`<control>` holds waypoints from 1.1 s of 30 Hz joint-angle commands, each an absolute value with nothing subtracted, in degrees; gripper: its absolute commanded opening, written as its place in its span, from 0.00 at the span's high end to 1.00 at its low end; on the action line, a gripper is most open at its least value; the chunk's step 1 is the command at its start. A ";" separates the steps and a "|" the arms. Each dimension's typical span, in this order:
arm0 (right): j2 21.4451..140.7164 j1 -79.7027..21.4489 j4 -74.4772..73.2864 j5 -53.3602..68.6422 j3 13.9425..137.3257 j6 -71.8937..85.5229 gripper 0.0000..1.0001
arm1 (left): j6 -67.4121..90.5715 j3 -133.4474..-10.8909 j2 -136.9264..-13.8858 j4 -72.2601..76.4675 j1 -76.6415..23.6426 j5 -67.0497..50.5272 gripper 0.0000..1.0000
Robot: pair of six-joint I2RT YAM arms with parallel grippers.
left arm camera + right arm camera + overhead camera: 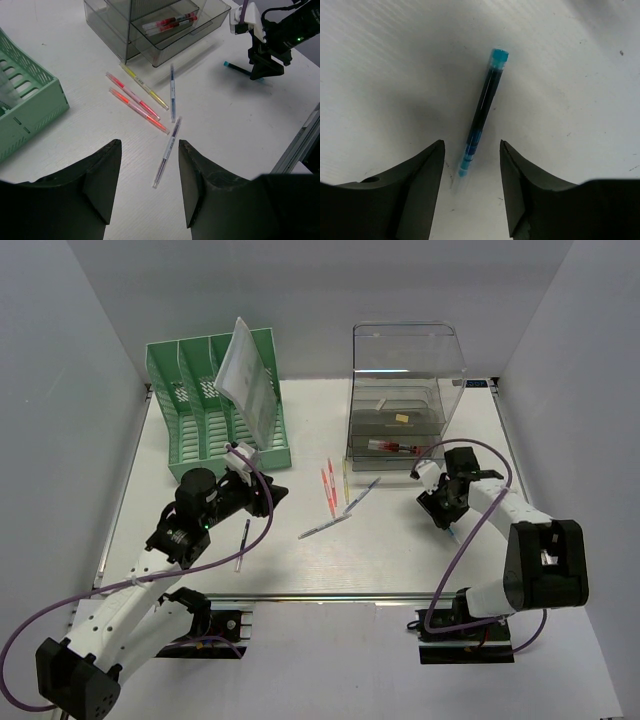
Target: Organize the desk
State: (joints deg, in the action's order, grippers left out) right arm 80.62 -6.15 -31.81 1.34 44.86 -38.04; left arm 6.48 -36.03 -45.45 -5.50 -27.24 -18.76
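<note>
Presently, teal pen (482, 105) on surface (380, 60), likely light, stiff, slick, pinch mid-barrel; right gripper (471, 146) and left gripper (149, 145) released.

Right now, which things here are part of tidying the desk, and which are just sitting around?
Part of the job: desk, teal pen, five loose pens mid-desk, dark pen apart on the left, drawer box with red pens inside.
Just there for now, probably: green file rack, the sheet in it, metal rail.
</note>
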 commanded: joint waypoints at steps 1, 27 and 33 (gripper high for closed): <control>82.79 -5.63 -29.00 0.61 45.52 -38.93 0.47 | 6.50 -36.04 -45.61 -4.66 -27.51 -19.34 0.41; 79.30 -4.48 -42.35 16.23 47.10 -51.67 0.96 | 6.06 -35.77 -46.14 -4.57 -27.51 -18.98 0.41; 71.82 -6.68 -50.10 22.58 56.59 -58.97 0.96 | 5.71 -35.68 -46.32 -4.48 -27.51 -18.90 0.41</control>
